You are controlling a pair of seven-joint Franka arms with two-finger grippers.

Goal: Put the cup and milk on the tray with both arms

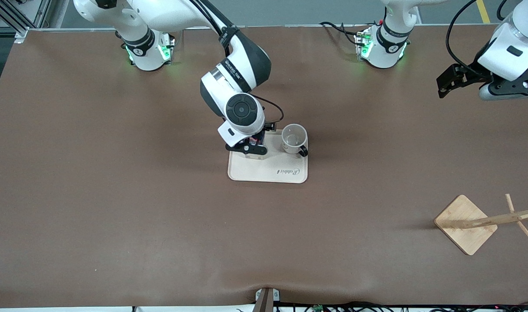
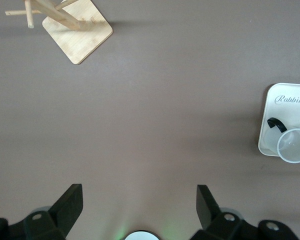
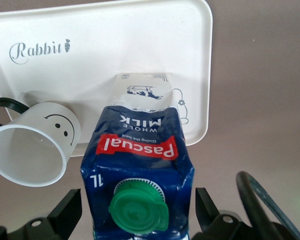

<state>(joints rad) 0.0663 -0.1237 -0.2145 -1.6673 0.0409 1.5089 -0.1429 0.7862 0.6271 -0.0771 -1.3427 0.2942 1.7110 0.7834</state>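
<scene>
The cream tray (image 1: 268, 171) lies mid-table. The white smiley cup (image 1: 294, 138) stands upright on its corner toward the left arm's end, on the edge farther from the front camera. The blue and white milk (image 3: 137, 150) with its green cap stands on the tray beside the cup. My right gripper (image 1: 252, 147) is down around the carton's top. Its fingers (image 3: 70, 205) are open on either side of the carton, and the hand hides the carton in the front view. My left gripper (image 1: 445, 86) is open and empty, up in the air over the left arm's end of the table.
A square wooden stand base (image 1: 465, 223) with a leaning peg pole sits near the front camera at the left arm's end; it also shows in the left wrist view (image 2: 77, 32). The cup (image 2: 293, 145) and tray (image 2: 290, 105) show at that view's edge.
</scene>
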